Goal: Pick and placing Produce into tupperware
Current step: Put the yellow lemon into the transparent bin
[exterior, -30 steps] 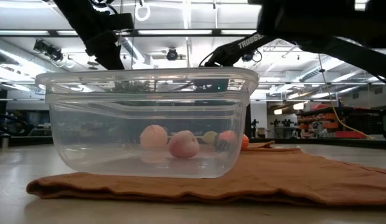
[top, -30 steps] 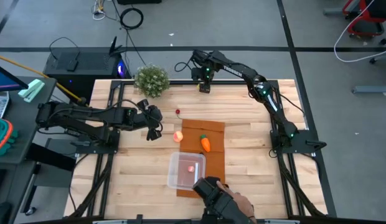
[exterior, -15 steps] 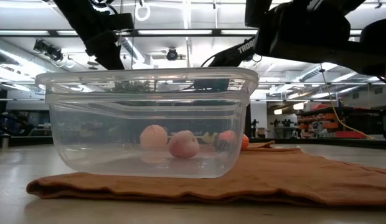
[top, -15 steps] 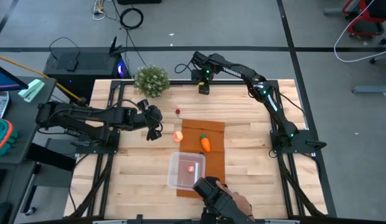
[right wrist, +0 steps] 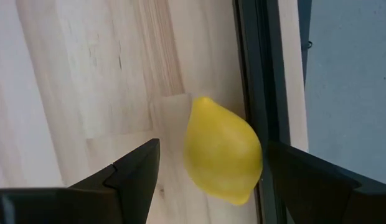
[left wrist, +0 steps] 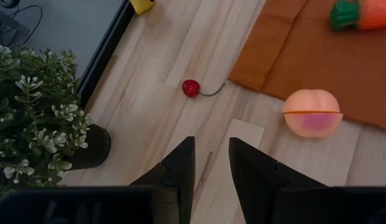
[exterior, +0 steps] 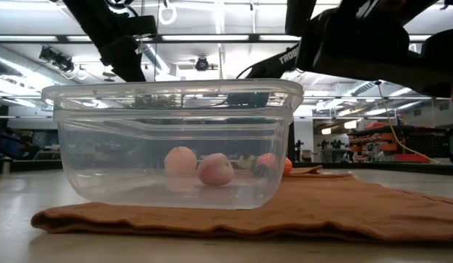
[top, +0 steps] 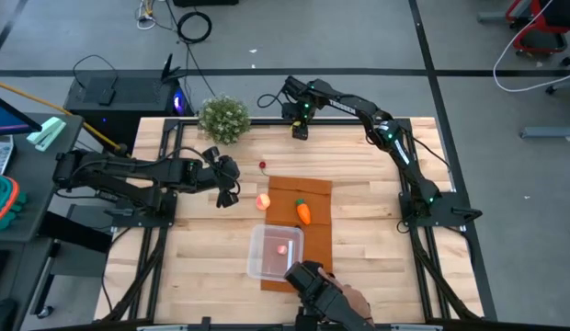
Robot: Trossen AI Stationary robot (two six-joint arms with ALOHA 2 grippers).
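I had the right gripper [right wrist: 205, 180] at the far edge of the worktop [top: 377, 230], jaws wide open on both sides of the yellow lemon [right wrist: 223, 150]. The lemon lay right by the edge, so a bump could roll it off. The left gripper [left wrist: 211, 165] waited near the peach [left wrist: 312, 112], jaws nearly closed and holding nothing. The tupperware [top: 274, 252] sat on the mat [top: 317, 195] with one pink piece [top: 282, 246] inside.

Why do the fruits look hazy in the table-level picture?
In the low view you see them through the clear box's walls, which catch reflections of the ceiling lights; the pink fruit inside blurs slightly. In the right wrist view, the lemon is sharp, casting a soft shadow.
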